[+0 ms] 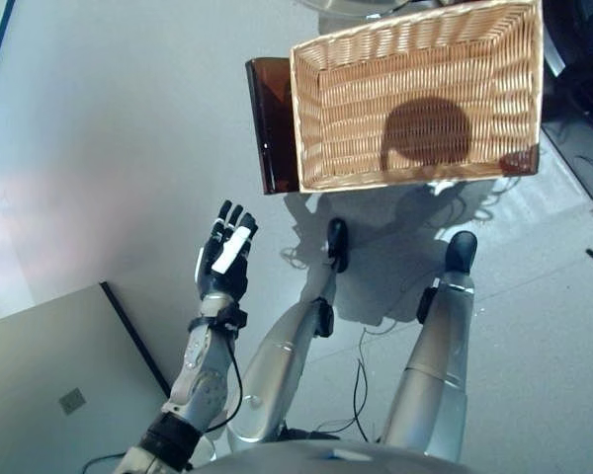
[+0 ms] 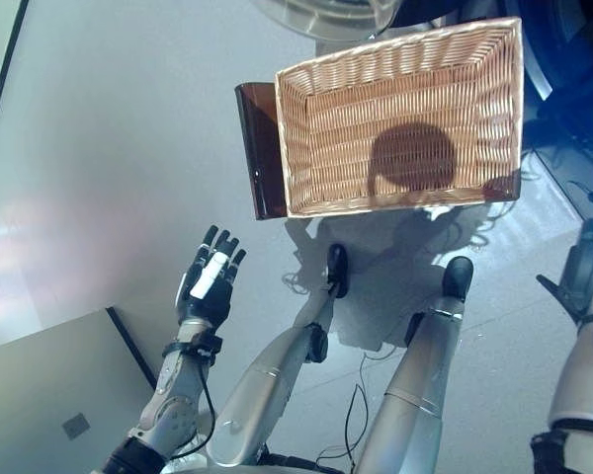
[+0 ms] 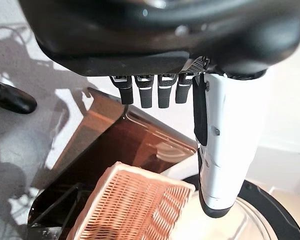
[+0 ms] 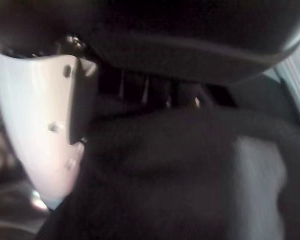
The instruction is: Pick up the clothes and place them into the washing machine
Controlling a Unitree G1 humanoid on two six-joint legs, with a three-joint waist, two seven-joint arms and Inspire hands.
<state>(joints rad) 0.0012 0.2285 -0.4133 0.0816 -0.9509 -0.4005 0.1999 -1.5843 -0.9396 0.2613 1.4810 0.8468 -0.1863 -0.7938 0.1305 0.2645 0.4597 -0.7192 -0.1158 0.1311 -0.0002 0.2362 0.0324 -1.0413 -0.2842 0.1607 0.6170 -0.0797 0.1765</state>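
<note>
At 12 o'clock your wicker basket [image 1: 415,99] is sitting empty, left hand [image 1: 225,259] hovering spread and unloaded at 8, right hand [image 4: 35,125] pressing dark cloth [image 4: 160,175], grip unreadable.

The head views are bright. Strong light falls from above and behind, because a dark round shadow lies inside the wicker basket [image 1: 415,94] and more hard-edged shadows lie on the grey floor [image 1: 109,148] just below it. The floor has a pale, soft glare at the left side. The brown panel [image 1: 272,123] beside the basket looks dark, with a thin bright line at its edge. In the left wrist view the background at the white thumb cover [image 3: 225,145] is overexposed, and the same panel glows orange. The right wrist view is dim and blurred; only dark cloth [image 4: 165,175] and a washed-out white thumb cover [image 4: 37,125] can be recognised.
</note>
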